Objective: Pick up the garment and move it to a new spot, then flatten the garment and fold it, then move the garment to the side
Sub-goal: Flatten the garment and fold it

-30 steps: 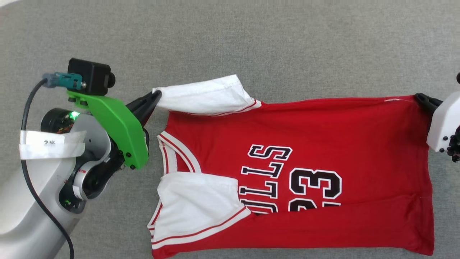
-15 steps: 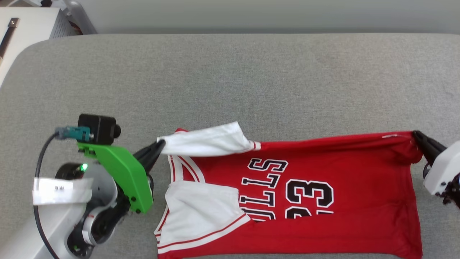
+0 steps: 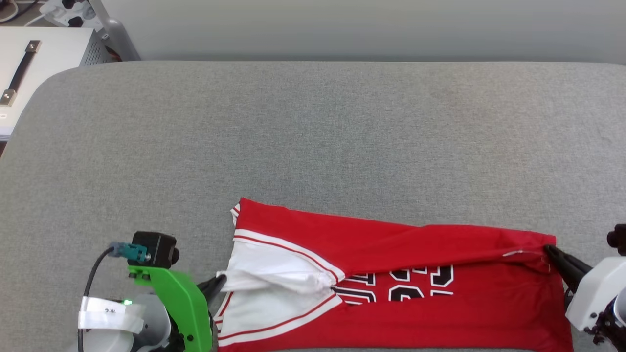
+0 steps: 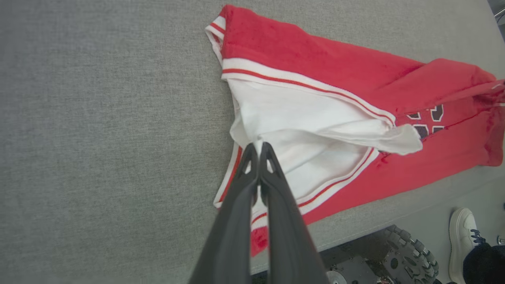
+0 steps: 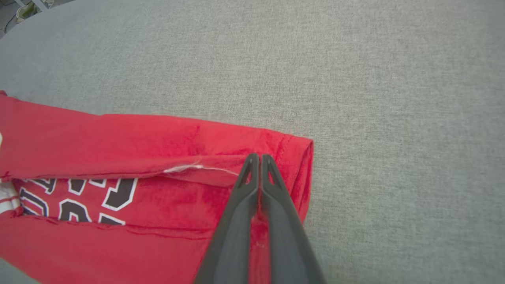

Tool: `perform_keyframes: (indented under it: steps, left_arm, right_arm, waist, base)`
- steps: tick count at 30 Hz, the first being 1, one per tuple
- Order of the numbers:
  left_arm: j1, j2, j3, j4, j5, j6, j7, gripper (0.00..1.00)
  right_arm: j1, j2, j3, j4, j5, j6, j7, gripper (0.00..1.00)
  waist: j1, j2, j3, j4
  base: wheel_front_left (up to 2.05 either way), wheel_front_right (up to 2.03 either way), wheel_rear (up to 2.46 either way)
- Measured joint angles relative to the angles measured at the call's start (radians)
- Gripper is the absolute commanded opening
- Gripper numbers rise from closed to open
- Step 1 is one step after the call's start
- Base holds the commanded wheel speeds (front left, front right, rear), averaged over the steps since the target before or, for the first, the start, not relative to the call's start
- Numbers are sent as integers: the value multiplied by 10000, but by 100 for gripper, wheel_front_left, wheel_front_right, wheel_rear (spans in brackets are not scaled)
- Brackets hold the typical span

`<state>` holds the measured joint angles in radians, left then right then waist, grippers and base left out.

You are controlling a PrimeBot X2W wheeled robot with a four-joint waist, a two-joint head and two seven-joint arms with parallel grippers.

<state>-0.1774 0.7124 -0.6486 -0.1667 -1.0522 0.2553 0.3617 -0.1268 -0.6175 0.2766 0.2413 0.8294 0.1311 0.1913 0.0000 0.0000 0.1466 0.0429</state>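
The garment, a red jersey with white sleeves, lies along the near edge of the grey surface, collar end to the left. Its far long edge is folded over toward me, covering the upper half of the black lettering. My left gripper is shut on the tip of a white sleeve, and in the left wrist view the left gripper pinches that cloth. My right gripper is shut on the red hem corner at the right end. The right wrist view has the right gripper closed over the folded hem of the garment.
The grey padded surface stretches wide beyond the garment. A white box with a black handle stands off its far left corner. Below the near edge, the left wrist view has a robot wheel and a person's white shoe.
Both grippers have drawn the garment's far edge toward me, folding it over the lettering. The head camera has tilted up, so the surface's far edge and the white box came into view.
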Motion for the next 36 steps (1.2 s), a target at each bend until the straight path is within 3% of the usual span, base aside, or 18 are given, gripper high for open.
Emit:
perform_keyframes:
  steps: [9, 21, 22, 23, 24, 25, 26, 36]
  left_arm:
    - [130, -136, -334, 823, 54, -161, -4, 0]
    - [110, -508, -826, 1639, 234, -535, 0, 0]
    - [105, -554, -863, 1689, 238, -579, 0, 23]
    - [95, -583, -888, 1735, 278, -593, -15, 83]
    - [90, -600, -897, 1785, 334, -593, -54, 100]
    - [83, -621, -901, 1864, 376, -593, -111, 100]
    - [79, -640, -913, 1923, 412, -594, -142, 100]
    - [8, -989, -228, 1931, 593, -652, -1701, 100]
  right_arm:
    - [439, -665, 761, -226, -52, 0, 263, 0]
    - [436, -777, 1308, -117, -65, 0, 328, 0]
    - [432, -765, 1365, -71, -63, 0, 330, 0]
    - [425, -746, 1402, 8, -27, 0, 349, 0]
    - [419, -736, 1427, 42, -2, 0, 364, 39]
    - [409, -725, 1455, 75, 12, 0, 362, 84]
    - [400, -704, 1452, 102, 50, 0, 359, 100]
    - [396, -612, 876, -276, 711, 0, 437, 100]
  waist:
    - [0, 0, -7, -106]
    - [0, 0, 170, -194]
    - [0, 0, 183, -192]
    - [0, 0, 182, -195]
    - [0, 0, 176, -201]
    - [0, 0, 161, -210]
    - [0, 0, 139, -222]
    - [0, 0, -344, -328]
  base:
    - [0, 0, 0]
    - [0, 0, 0]
    - [0, 0, 0]
    - [0, 0, 0]
    - [0, 0, 0]
    - [0, 0, 0]
    - [0, 0, 0]
    - [0, 0, 0]
